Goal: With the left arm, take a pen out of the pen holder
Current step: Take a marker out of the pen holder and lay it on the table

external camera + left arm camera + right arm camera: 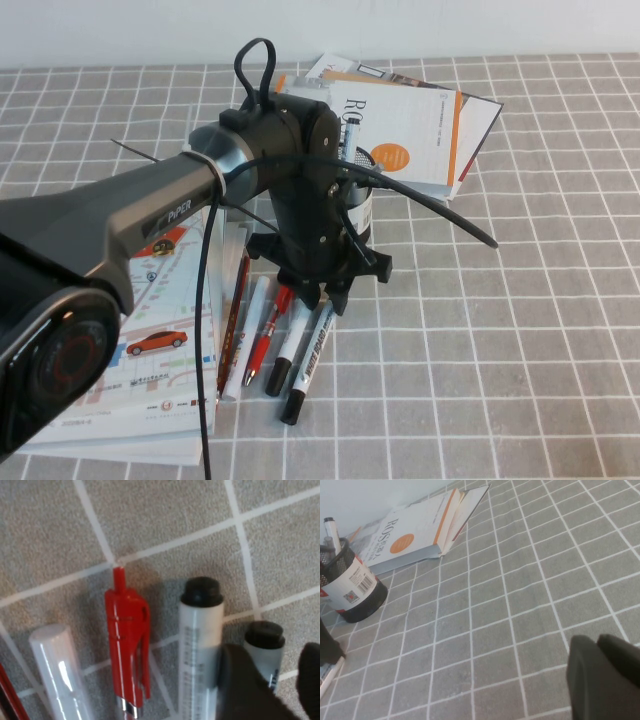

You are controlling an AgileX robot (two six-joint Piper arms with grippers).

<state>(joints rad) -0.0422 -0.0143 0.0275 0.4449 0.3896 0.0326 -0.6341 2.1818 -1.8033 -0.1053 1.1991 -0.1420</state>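
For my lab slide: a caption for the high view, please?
Left gripper, open, hovers over five pens lying in front of the pen holder; right gripper, shut, parked off-frame above the tiled table.

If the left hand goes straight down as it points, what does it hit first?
The left hand likely meets the black-capped marker between its open fingers, then the table; depth is unclear. The right hand hovers elsewhere over the table.
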